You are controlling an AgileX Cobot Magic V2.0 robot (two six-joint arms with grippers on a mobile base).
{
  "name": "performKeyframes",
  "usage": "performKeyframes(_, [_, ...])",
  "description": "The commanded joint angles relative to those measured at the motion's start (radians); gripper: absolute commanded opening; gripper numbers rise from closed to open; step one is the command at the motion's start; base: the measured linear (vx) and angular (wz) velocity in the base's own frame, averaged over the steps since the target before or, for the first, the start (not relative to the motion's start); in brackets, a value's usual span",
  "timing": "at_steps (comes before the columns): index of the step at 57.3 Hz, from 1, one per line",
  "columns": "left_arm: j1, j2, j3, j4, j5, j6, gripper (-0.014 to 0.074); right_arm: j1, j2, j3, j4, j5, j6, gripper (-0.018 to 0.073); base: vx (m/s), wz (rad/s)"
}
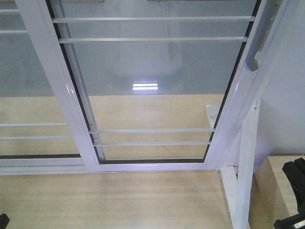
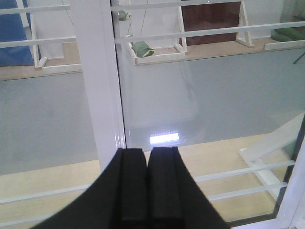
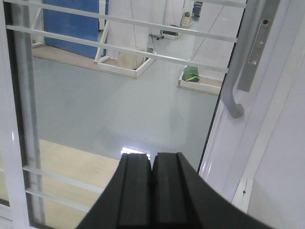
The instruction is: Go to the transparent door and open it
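The transparent door fills the front view: clear glass in a glossy white frame. Its right upright carries a long curved silver handle, which also shows at the upper right of the right wrist view. Thin white horizontal bars cross the glass; I cannot tell whether they lie on it or behind it. My left gripper is shut and empty, facing the glass beside a white upright. My right gripper is shut and empty, below the handle, apart from it.
A second white-framed glass panel with bars stands at the left. A white wooden stand and a wooden ledge are at the right. Light wood floor lies before the door. Behind the glass are grey floor and white frames holding green objects.
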State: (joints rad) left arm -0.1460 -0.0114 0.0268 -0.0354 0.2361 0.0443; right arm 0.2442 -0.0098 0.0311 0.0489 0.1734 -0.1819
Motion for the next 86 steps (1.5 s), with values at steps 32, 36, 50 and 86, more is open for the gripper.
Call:
performKeyframes(32, [-0.015, 0.011, 0.023, -0.009, -0.051, -0.001, 0.0000, -0.005, 0.064, 0.011, -0.003, -0.079, -0.006, 0.0000, 0.07, 0.00])
performKeyframes(36, [-0.015, 0.009, 0.023, -0.009, -0.047, -0.001, 0.0000, -0.005, 0.068, 0.011, -0.003, -0.077, -0.006, 0.0000, -0.01, -0.01])
performKeyframes(50, [-0.015, 0.009, 0.023, -0.009, -0.045, -0.001, 0.0000, -0.005, 0.068, 0.011, -0.003, -0.077, -0.006, 0.0000, 0.01, 0.01])
performKeyframes(86, [-0.015, 0.009, 0.023, -0.009, -0.045, -0.001, 0.0000, -0.005, 0.067, 0.011, -0.003, -0.077, -0.005, 0.0000, 0.01, 0.00])
